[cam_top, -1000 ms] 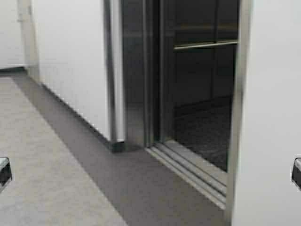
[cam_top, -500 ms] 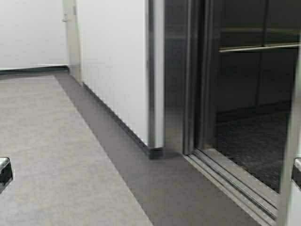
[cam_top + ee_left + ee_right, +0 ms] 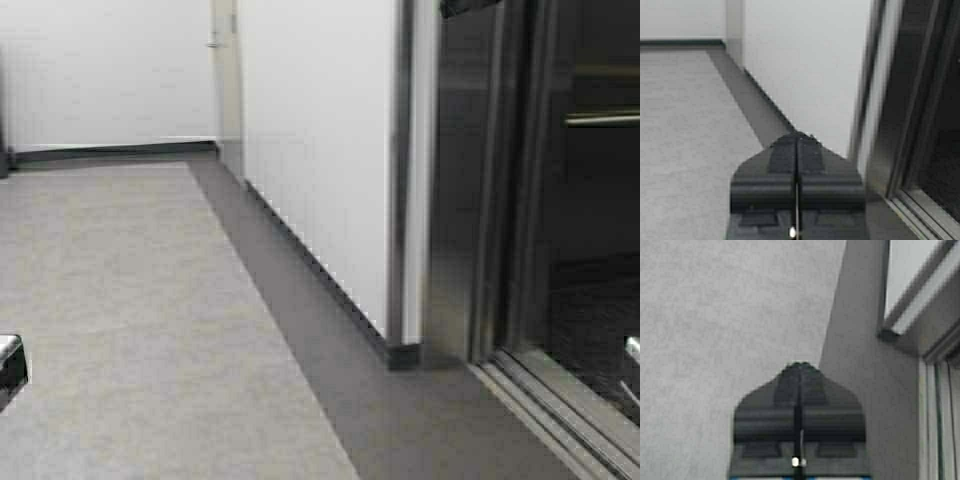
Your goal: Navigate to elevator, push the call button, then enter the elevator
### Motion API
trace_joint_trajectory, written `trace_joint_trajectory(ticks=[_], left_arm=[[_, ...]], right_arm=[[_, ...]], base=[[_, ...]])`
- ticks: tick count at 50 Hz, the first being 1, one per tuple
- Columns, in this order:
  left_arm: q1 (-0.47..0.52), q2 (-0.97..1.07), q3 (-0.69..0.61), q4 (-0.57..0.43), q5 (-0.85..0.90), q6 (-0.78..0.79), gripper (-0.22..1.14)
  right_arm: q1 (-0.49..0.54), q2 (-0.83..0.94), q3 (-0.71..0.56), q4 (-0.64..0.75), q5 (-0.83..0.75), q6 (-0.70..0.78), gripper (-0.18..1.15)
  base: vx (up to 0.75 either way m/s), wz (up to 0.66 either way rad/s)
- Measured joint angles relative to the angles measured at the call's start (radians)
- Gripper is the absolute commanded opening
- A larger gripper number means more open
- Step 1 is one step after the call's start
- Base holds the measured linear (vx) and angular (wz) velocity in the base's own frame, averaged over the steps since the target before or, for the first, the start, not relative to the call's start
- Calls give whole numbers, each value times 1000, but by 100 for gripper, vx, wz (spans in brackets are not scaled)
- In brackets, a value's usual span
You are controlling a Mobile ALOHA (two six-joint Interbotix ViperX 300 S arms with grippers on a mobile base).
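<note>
The elevator (image 3: 580, 220) stands open at the right edge of the high view, showing its steel frame (image 3: 455, 190), a dark cabin, a handrail (image 3: 600, 118) and the floor sill (image 3: 560, 415). It also shows in the left wrist view (image 3: 920, 110). The call button is out of view. My left gripper (image 3: 797, 137) is shut and empty, pointing forward down the corridor. My right gripper (image 3: 800, 367) is shut and empty above the grey floor; the sill (image 3: 935, 415) lies beside it.
A white wall (image 3: 320, 140) runs from the elevator frame back to a far white wall (image 3: 110, 70) with a dark skirting. Pale grey floor (image 3: 130, 320) fills the left, with a darker strip (image 3: 330, 340) along the wall.
The robot has turned left: the whole scene has shifted right in the high view. The elevator opening has slid from centre to the right edge, and more floor and far wall show.
</note>
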Motion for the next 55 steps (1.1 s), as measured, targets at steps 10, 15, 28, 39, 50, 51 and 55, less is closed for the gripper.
trace_joint_trajectory(ticks=[10, 15, 28, 39, 50, 51, 55], left_arm=[[-2, 11, -2, 0, -8, 5, 3], [-2, 28, -3, 0, -11, 12, 3], [0, 61, -17, 0, -46, 6, 3], [0, 57, -20, 2, -55, 3, 3], [-2, 55, -20, 3, -57, 3, 3], [-2, 55, -20, 5, -57, 3, 3], [-2, 55, -20, 5, -55, 3, 3]], right_arm=[[0, 2, 0, 0, -2, 0, 6], [0, 2, 0, 0, -3, -2, 6], [3, 3, 5, 0, -8, -2, 6], [0, 3, 25, 0, -6, 0, 6], [-77, -3, 61, 20, 31, 18, 6], [-86, -5, 64, 21, 32, 17, 6], [-104, -9, 77, 26, 43, 18, 6]], base=[[48, 28], [50, 30], [53, 16], [55, -3], [57, -16], [57, -21], [57, -21]])
